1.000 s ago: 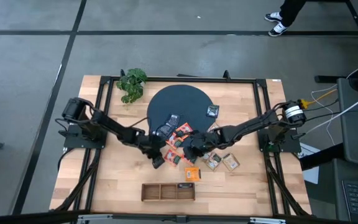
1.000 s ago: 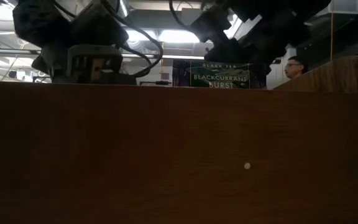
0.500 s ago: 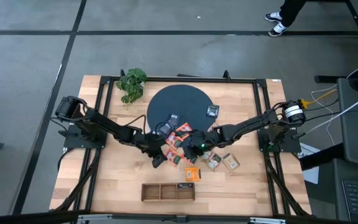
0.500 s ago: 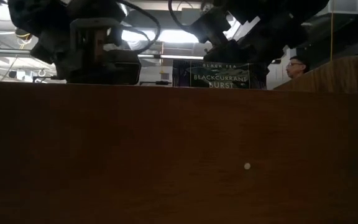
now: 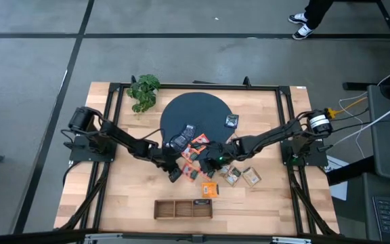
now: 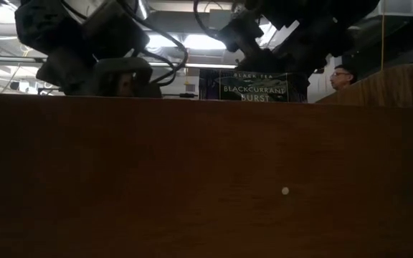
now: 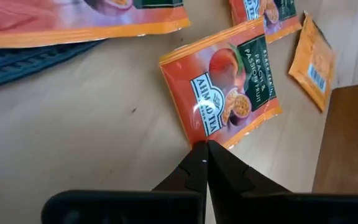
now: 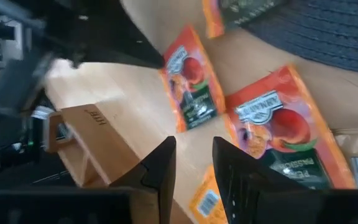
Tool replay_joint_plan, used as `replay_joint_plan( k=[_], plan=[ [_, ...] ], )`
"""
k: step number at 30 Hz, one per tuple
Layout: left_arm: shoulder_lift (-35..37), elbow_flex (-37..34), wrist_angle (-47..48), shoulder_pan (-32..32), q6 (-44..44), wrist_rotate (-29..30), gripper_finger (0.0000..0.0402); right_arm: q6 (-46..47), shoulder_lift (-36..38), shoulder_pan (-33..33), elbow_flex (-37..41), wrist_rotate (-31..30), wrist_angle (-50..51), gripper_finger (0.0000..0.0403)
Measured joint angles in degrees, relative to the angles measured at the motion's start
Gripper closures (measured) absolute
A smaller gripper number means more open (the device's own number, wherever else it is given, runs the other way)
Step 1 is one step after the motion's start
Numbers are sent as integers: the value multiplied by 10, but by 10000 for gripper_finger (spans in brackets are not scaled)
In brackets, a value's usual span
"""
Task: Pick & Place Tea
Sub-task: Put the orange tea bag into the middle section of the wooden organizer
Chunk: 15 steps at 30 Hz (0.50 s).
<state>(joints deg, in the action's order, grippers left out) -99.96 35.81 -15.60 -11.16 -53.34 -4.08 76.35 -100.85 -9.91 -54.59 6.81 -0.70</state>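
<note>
Centrally, the tea sachets (image 5: pixel 198 154) are lying scattered at the dark round mat (image 5: pixel 196 115)'s lower edge, the left gripper (image 7: pixel 202 163) pinched shut on the corner of one, the right gripper (image 8: pixel 191 163) hovering parted, empty.

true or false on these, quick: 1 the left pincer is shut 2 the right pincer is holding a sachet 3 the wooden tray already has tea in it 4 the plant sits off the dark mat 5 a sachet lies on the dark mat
1. The left pincer is shut. True: its fingers meet at the tips, on the corner of an orange peach sachet.
2. The right pincer holds a sachet. False: its fingers stand apart with nothing between them.
3. The wooden tray already holds tea. True: the right-hand compartment has a dark sachet in it.
4. The plant sits off the dark mat. True: it sits on bare table beside the mat.
5. A sachet lies on the dark mat. True: a dark sachet rests near its edge.
</note>
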Motion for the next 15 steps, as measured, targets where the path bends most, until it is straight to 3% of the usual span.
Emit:
replay_joint_plan(
  k=[15],
  plan=[
    [-11, -2, -26, 0, -10, 25, 398, 17, -71, 20, 0, 25, -67, 295]
  ],
)
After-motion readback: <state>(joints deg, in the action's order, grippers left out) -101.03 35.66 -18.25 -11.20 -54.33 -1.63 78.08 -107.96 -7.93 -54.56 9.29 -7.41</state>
